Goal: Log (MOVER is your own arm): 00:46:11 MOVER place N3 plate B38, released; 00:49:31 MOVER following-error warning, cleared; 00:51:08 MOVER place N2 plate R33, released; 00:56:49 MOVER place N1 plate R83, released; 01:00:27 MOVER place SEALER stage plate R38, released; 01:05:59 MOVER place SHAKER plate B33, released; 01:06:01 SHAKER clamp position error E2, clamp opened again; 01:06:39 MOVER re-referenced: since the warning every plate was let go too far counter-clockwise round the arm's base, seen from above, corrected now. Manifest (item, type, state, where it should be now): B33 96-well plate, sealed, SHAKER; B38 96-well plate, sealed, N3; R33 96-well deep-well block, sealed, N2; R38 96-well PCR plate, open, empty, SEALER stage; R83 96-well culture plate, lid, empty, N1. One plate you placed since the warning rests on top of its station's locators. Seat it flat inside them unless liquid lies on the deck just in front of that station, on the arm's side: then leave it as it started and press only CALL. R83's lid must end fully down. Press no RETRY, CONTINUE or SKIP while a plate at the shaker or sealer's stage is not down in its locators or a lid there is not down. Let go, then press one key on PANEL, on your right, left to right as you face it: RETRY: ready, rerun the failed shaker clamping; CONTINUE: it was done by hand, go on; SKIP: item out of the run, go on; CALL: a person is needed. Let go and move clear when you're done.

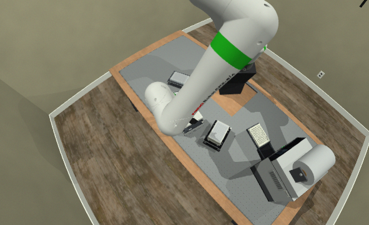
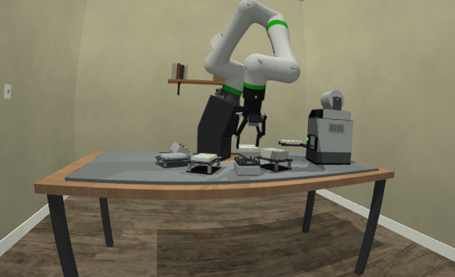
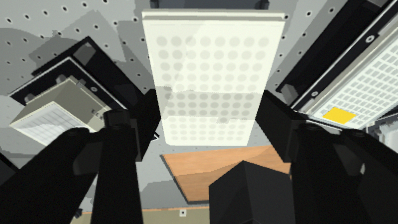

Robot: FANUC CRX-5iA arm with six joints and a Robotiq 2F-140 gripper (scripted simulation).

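My gripper (image 3: 208, 104) is shut on a white sealed 96-well plate (image 3: 212, 80), with one finger on each long side. In the exterior view the gripper (image 2: 250, 143) holds this plate (image 2: 248, 147) a little above the deck, behind the low grey shaker (image 2: 246, 167). In the overhead view my arm hides the gripper, and only a corner of the plate (image 1: 198, 116) shows above the shaker (image 1: 193, 126). A tall deep-well block (image 3: 55, 112) sits on its black nest to the right. A gridded plate (image 3: 360, 85) with a yellow patch (image 3: 339, 115) sits to the left.
The sealer (image 2: 329, 136) stands at the right end of the deck, with an open PCR plate (image 1: 258, 135) on its stage. The deep-well block (image 1: 216, 134), two more plates on nests (image 2: 172, 157) (image 2: 204, 158) and the tilted key panel (image 2: 178, 147) stand along the deck. The black arm pedestal (image 2: 215, 128) is behind them.
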